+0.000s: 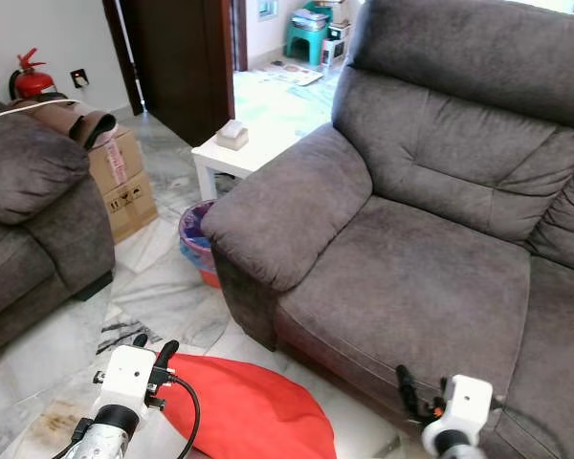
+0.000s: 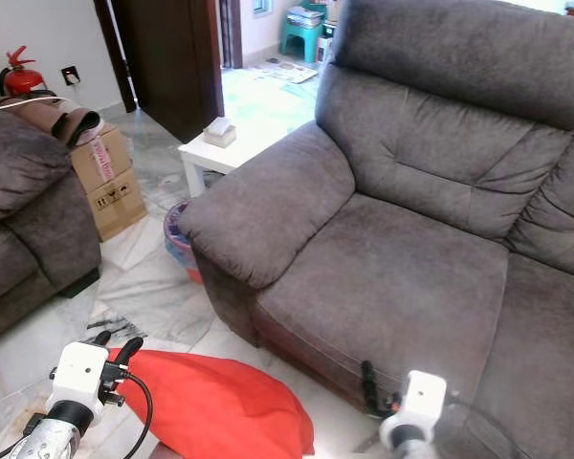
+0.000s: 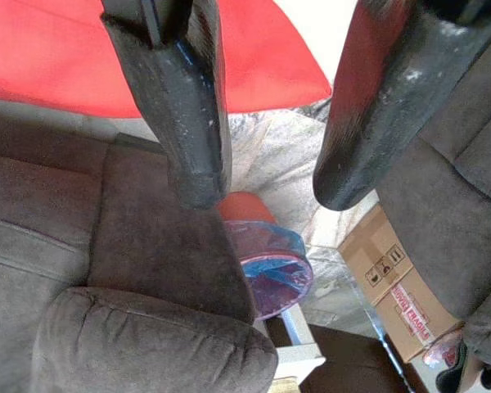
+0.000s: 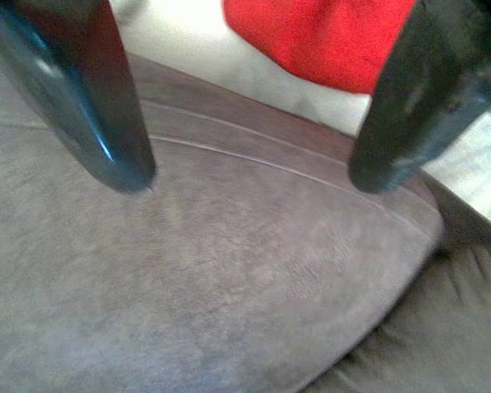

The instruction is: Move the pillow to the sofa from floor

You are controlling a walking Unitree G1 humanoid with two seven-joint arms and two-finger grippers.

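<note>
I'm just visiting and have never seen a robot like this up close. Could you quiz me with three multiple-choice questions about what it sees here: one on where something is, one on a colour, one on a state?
1. Where is the pillow?
A. on the floor before the sofa
B. on the sofa seat
C. on the white side table

2. What colour is the pillow?
A. blue
B. red
C. grey

3. How is the left gripper?
A. shut on the pillow
B. shut, empty
C. open, empty

Answers: 1 A, it lies on the marble below the seat edge; 2 B, bright red fabric; 3 C, the wrist view shows its fingers apart with nothing between.
</note>
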